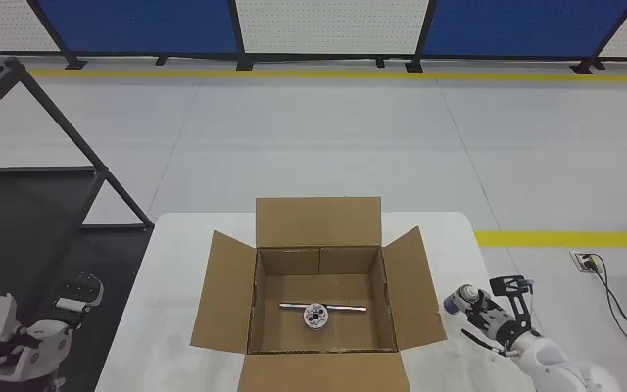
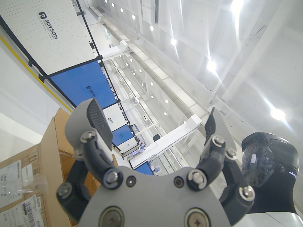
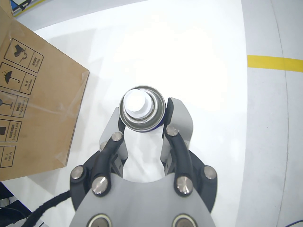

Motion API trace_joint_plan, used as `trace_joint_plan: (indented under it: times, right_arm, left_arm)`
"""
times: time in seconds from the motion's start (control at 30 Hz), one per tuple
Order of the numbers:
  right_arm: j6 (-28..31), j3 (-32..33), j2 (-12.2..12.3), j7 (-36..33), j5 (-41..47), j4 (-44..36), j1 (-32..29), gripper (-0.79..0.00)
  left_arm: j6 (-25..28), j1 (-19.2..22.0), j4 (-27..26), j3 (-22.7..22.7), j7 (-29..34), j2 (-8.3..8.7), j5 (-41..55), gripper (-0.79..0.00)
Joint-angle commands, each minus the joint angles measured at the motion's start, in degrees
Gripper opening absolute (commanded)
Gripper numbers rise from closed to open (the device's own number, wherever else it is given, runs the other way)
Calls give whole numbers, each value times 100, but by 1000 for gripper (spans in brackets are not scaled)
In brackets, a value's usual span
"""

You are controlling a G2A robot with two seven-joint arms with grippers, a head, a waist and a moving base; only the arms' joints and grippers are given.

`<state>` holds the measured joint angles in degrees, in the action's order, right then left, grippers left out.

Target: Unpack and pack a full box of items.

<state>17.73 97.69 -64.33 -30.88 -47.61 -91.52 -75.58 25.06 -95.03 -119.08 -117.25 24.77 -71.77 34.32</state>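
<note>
Brown cardboard box (image 1: 223,294) stands open on the white, round-cornered table (image 1: 176,284); inside lie a thin metal rod (image 1: 341,308) and a small round part (image 1: 315,315); right of the box, the right gripper (image 3: 144,114) pinches an upright metal can (image 3: 142,112), white-capped; left of the box, the left gripper (image 2: 152,116) has ribbed pads (image 2: 99,124) spread wide; grey floor (image 1: 323,137), blue and white panels (image 1: 137,24) beyond.

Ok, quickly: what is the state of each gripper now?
Left gripper: open, holding nothing.
Right gripper: closed on the spray can.
</note>
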Motion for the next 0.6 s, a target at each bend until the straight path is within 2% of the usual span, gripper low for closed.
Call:
trace_joint_plan:
  times: [0.0,0.23,0.4,0.57]
  right_arm:
    - [17,156,17,47,59,-165,-148,-785]
    - [257,949,72,407,444,-1121,-885,-785]
    - [383,1543,83,589,725,-2171,-1477,-785]
    - [586,1860,71,662,956,-3391,-2002,-785]
  left_arm:
    - [0,0,0,0,0,0,0,0]
    - [0,0,0,0,0,0,0,0]
    - [0,0,0,0,0,0,0,0]
    - [0,0,0,0,0,0,0,0]
